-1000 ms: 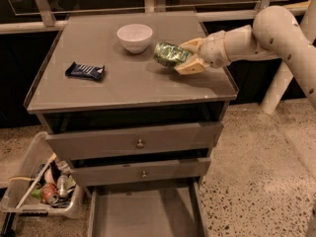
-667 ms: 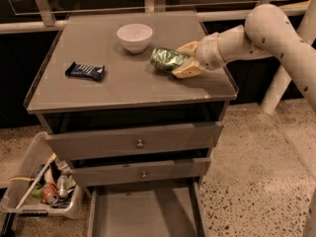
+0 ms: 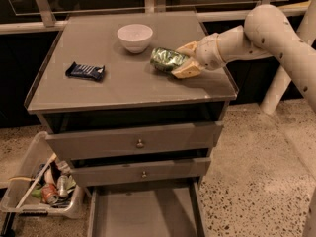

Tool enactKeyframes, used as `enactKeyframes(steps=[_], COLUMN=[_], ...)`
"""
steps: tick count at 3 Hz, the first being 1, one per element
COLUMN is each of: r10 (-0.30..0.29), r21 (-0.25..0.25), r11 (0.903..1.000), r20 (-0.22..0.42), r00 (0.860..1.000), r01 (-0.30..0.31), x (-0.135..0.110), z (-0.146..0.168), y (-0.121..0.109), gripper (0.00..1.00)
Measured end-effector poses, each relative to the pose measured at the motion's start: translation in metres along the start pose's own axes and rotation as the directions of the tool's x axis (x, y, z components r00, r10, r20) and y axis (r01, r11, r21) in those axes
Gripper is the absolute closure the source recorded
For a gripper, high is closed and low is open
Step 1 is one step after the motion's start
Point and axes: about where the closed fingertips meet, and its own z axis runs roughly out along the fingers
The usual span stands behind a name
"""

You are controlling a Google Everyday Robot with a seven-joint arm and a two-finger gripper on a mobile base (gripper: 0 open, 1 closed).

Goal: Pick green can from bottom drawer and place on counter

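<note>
The green can (image 3: 167, 59) lies tilted on its side, low over the right part of the counter (image 3: 123, 83), just right of the white bowl. My gripper (image 3: 183, 60) reaches in from the right and is opening around the green can, one tan finger above it and one below. Whether the can touches the counter surface I cannot tell. The bottom drawer (image 3: 143, 211) is pulled out at the foot of the cabinet, and its floor is bare.
A white bowl (image 3: 135, 37) stands at the counter's back centre. A dark snack bar (image 3: 85, 71) lies at the left. Two knobbed drawers (image 3: 140, 143) sit shut above the bottom one. A bin of trash (image 3: 44, 189) stands on the floor at the left.
The gripper has carried the green can a little leftward and lower over the counter, closer to the white bowl.
</note>
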Motion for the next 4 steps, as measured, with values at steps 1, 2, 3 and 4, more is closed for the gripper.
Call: enactKeyframes(steps=[1,2,3,4], r10=[0.0,0.0,0.0,0.0], r21=[0.0,0.0,0.0,0.0], r11=[1.0,1.0,1.0,1.0], r20=[0.0,0.0,0.0,0.0], r00=[1.0,1.0,1.0,1.0], r01=[0.0,0.0,0.0,0.0], x=[0.0,0.0,0.0,0.0], z=[0.0,0.0001,0.0001,0.0002], y=[0.0,0.0,0.0,0.0001], gripper=[0.36,0.13,0.0,0.0])
